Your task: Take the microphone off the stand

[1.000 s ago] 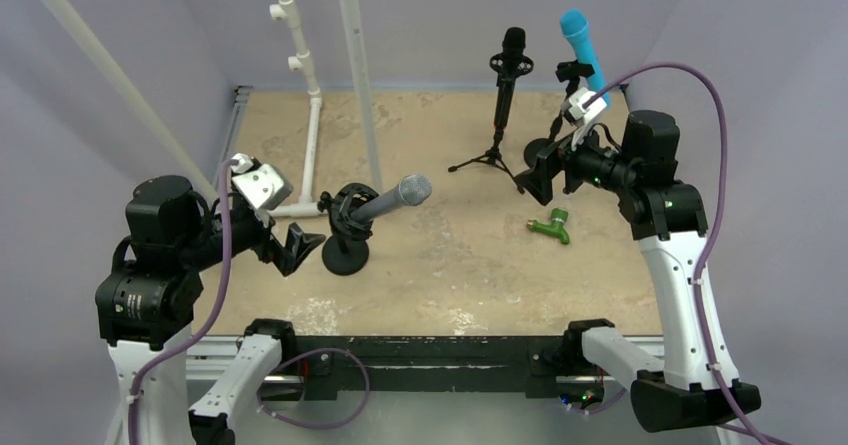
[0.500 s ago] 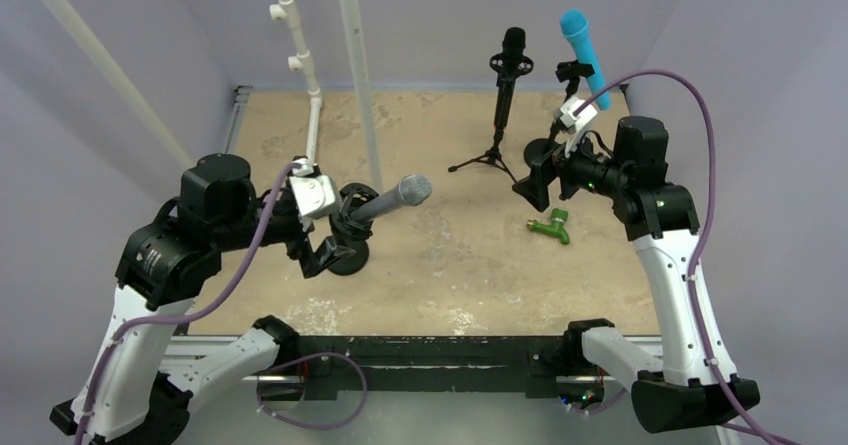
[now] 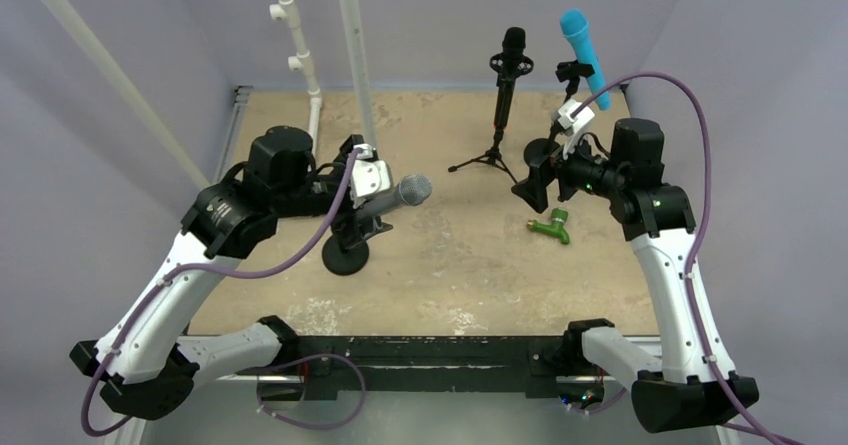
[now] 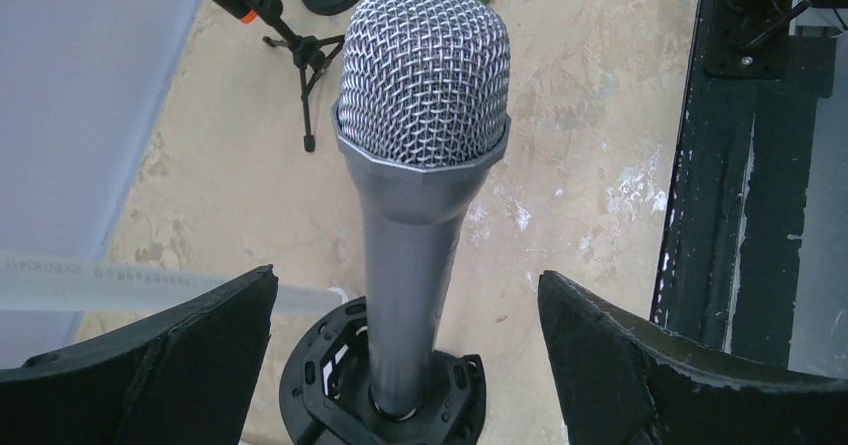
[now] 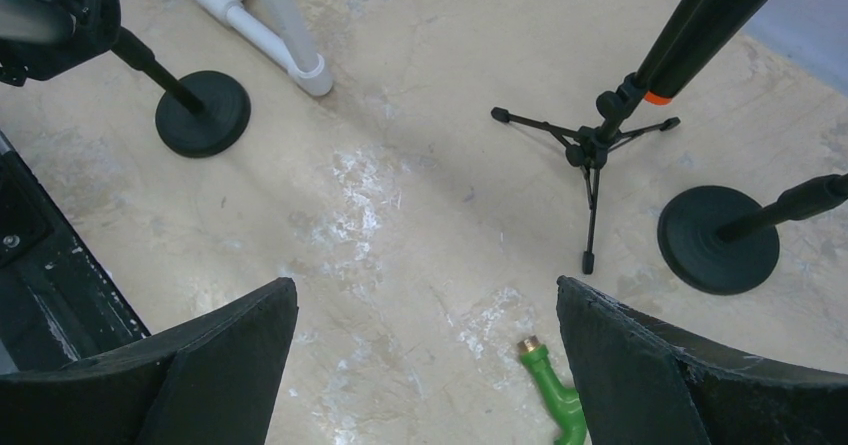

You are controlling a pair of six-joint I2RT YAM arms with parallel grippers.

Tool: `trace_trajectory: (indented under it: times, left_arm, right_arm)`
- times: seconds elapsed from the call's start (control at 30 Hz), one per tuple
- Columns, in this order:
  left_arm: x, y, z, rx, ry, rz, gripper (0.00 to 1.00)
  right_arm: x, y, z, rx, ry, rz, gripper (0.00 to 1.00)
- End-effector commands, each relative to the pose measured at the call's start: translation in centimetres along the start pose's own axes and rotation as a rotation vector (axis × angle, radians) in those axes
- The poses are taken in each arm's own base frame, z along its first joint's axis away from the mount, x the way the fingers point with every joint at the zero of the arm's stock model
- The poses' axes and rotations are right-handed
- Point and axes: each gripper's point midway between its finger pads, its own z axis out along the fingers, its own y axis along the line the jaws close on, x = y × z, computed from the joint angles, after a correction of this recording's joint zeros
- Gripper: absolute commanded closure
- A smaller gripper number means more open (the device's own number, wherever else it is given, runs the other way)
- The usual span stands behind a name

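Flanking the silver-grilled microphone (image 4: 420, 115) in its stand clip (image 4: 385, 397), the left gripper (image 4: 407, 277) stands spread, a gap the overhead view hides; the right gripper (image 5: 425, 285) gapes empty too.

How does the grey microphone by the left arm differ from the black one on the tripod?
The grey microphone has a silver mesh head; the black microphone has a black head. The grey one tilts on a round-base stand; the black one stands nearly upright on a tripod. The left gripper is open around the grey one, not the black. Both sit in stand clips.
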Motion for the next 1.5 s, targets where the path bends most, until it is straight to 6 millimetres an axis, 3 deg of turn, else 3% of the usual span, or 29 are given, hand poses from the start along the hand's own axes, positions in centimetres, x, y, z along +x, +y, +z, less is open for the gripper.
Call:
trace_trajectory:
  times: [0.0,0.13,0.43,0.53,0.73,0.87,1.17,1.47]
  left_arm:
    - [-1.4,1.1,1.3,-0.018,-0.058,0.076,0.01]
    - [-0.9,0.9,2.4,0.003,-0.053,0.076,0.06]
    - [-0.4,0.7,4.3,0.03,-0.057,0.063,0.3]
    - [-0.7,0.7,4.5,0.032,-0.067,0.052,0.42]
    - [-1.0,0.7,4.8,0.038,-0.084,0.024,0.79]
    - [-1.9,0.7,4.6,0.04,-0.107,0.01,0.98]
    - [-6.7,1.6,1.7,0.014,-0.174,-0.001,1.0]
    - [-14.6,3.5,-1.4,-0.036,-0.349,-0.154,1.0]
  right_arm:
    - [-0.2,-0.4,0.4,0.015,-0.013,-0.008,0.01]
    - [0.0,-0.5,0.5,0.015,-0.007,-0.003,0.02]
    - [0.5,-0.5,1.0,0.004,0.0,0.007,0.02]
    - [0.5,-0.5,1.0,0.004,0.0,0.005,0.02]
    - [0.3,-0.5,0.8,0.007,-0.004,-0.003,0.02]
    - [0.0,-0.5,0.8,0.007,-0.015,-0.012,0.02]
    - [-2.7,0.0,0.3,-0.028,-0.068,-0.043,0.02]
    - [-9.7,6.5,-0.4,-0.364,-0.234,-0.043,0.08]
